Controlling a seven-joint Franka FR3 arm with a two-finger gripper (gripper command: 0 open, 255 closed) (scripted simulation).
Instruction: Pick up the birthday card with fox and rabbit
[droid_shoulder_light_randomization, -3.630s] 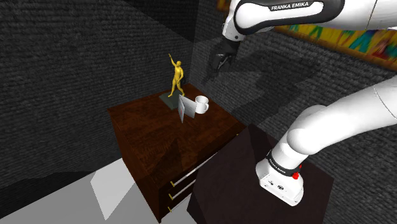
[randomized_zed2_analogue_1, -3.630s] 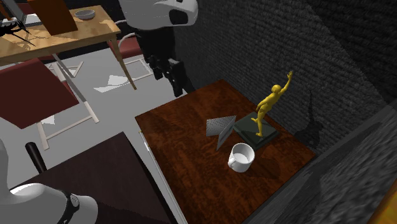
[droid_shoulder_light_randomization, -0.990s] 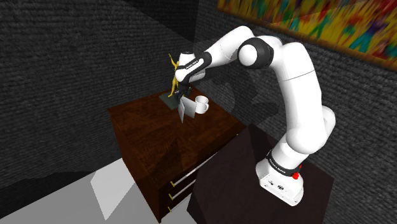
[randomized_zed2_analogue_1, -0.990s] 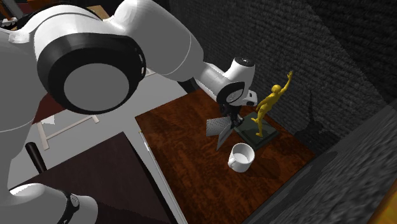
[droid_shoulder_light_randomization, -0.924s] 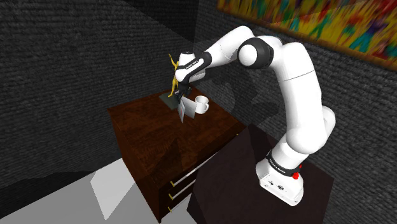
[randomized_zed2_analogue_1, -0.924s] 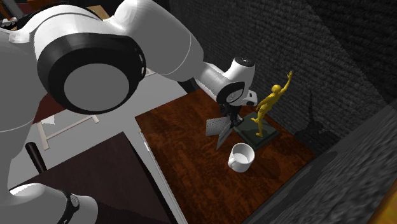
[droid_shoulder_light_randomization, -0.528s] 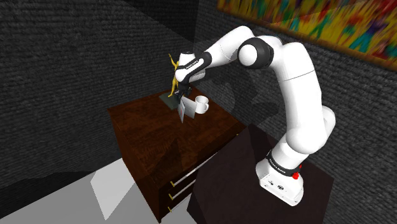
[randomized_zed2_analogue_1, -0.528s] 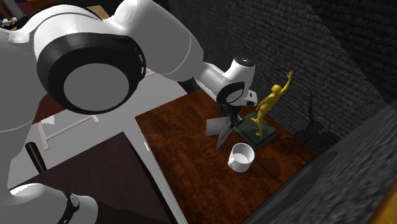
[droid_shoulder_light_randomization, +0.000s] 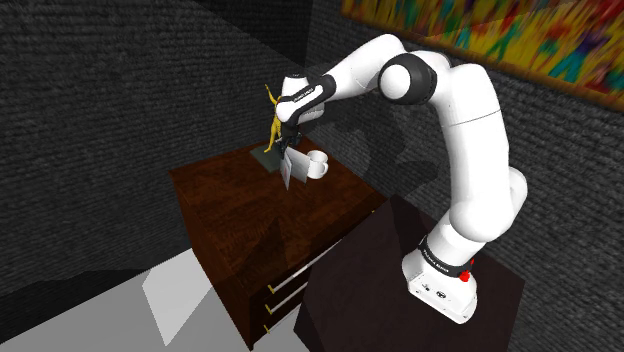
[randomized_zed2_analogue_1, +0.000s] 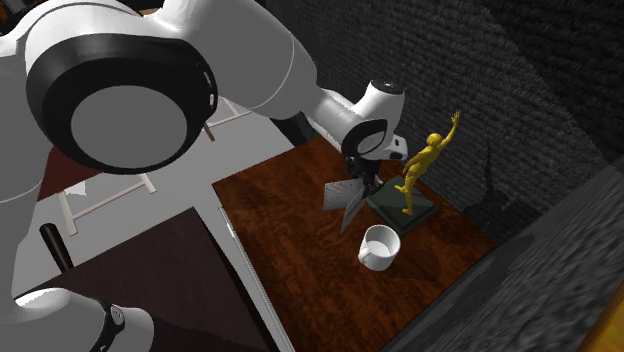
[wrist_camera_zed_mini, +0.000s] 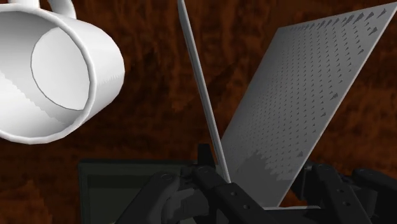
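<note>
Two black fingers of the gripper are clamping the grey folded card at its fold, one finger pressing on each side of the ridge. The card is upright at the gripper, its two leaves spreading away from the fingertips like an open book. One leaf is showing edge-on as a thin line, and the other is presenting its broad, dotted face. Whether the card's lower edges are touching the dark wooden cabinet top or hanging just above it cannot be told. A white mug is standing upright near the gripper on the thin leaf's side, apart from the card. A gold figurine with one arm raised is standing just beside the gripper. Its dark base is showing just past the finger on the mug's side.
</note>
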